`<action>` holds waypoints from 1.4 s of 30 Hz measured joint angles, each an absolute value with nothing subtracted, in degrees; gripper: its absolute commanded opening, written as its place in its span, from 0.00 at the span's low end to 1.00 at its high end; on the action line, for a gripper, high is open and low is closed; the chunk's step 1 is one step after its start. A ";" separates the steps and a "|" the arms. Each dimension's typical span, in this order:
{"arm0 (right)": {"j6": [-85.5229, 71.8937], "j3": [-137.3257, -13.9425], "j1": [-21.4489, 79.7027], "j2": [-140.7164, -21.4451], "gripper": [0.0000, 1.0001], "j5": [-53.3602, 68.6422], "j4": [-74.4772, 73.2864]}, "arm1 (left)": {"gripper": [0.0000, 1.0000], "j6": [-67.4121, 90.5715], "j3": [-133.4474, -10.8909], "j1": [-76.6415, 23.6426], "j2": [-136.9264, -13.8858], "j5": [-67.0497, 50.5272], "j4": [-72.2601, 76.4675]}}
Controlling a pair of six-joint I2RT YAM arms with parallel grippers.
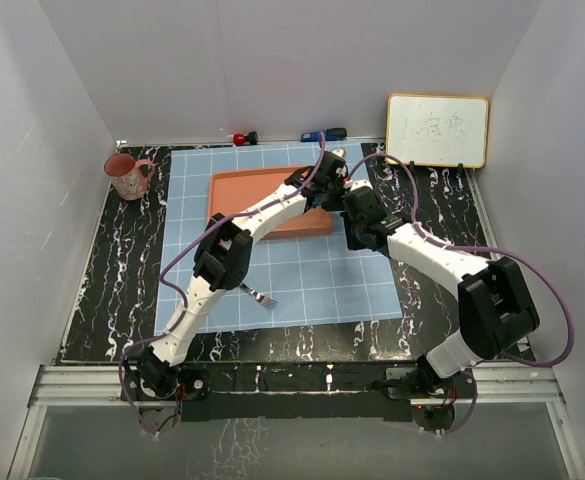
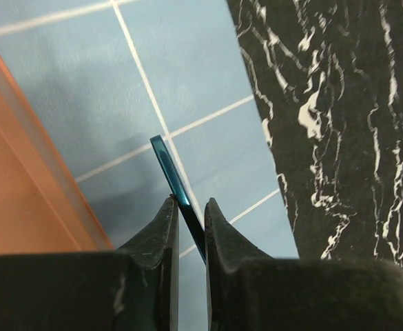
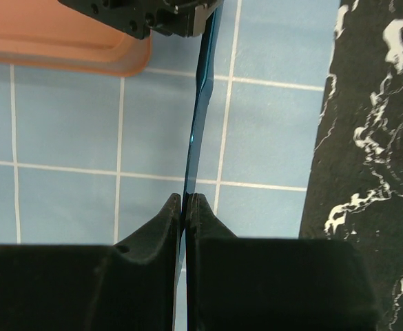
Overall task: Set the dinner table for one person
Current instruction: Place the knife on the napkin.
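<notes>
Black white-veined rectangular table (image 1: 112, 290) fills the middle of the top view, with a metal rail along its lower edge. A light-blue white-gridded cloth (image 1: 302, 270) lies across the table's centre. An orange rectangular tray (image 1: 252, 190) sits on the cloth's upper part. Both arms meet just right of the tray, above the cloth's upper right.

In the left wrist view, the left fingers (image 2: 176, 214) pinch a thin blue flat strip (image 2: 165, 155), seen edge-on. It looks like a utensil, kind unclear. The tray is at frame left, bare table at frame right.

In the right wrist view, the right fingers (image 3: 176, 210) are pressed onto the same blue strip at the lower centre. The strip runs up the frame to the other arm's black fingers at the top edge. So it is held at both ends.

A pink patterned mug (image 1: 127, 177) stands on the table at upper left. A metal fork (image 1: 259, 296) lies on the cloth at lower centre, partly under the left arm. A small wood-framed whiteboard (image 1: 437, 130) leans at upper right.
</notes>
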State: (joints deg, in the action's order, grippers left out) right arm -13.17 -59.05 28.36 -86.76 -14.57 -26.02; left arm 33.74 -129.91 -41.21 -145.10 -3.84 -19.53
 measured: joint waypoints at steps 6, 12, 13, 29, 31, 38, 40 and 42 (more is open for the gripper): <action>-14.96 -58.28 28.23 -86.50 0.00 -11.66 -27.24 | 0.00 34.04 -127.70 -41.76 -145.10 -4.34 -20.10; -15.44 -58.72 27.55 -82.72 0.00 -10.46 -29.54 | 0.00 34.15 -127.70 -42.46 -144.88 -5.48 -20.16; -15.44 -59.33 27.53 -82.02 0.00 -10.50 -30.39 | 0.00 34.11 -127.63 -42.76 -144.68 -5.61 -20.14; -11.92 -72.75 25.08 -77.62 0.00 -18.09 -29.34 | 0.00 25.10 -118.28 -44.47 -140.77 -7.77 -19.94; -11.88 -72.75 25.08 -77.73 0.00 -18.09 -29.41 | 0.00 24.86 -118.15 -44.80 -140.66 -7.75 -19.94; -11.68 -72.75 25.08 -77.73 0.00 -18.17 -29.41 | 0.04 24.01 -118.15 -45.21 -140.46 -7.70 -20.53; -11.68 -72.75 25.08 -77.73 0.16 -18.50 -29.69 | 0.12 23.53 -118.17 -45.21 -140.18 -7.73 -21.52; -11.90 -72.77 25.08 -77.73 0.24 -18.79 -30.06 | 0.22 22.61 -118.39 -45.21 -139.63 -7.70 -23.81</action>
State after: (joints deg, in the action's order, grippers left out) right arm -11.90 -72.77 25.08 -77.73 -18.79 -30.06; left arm 22.61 -118.39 -45.21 -139.63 -7.70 -23.81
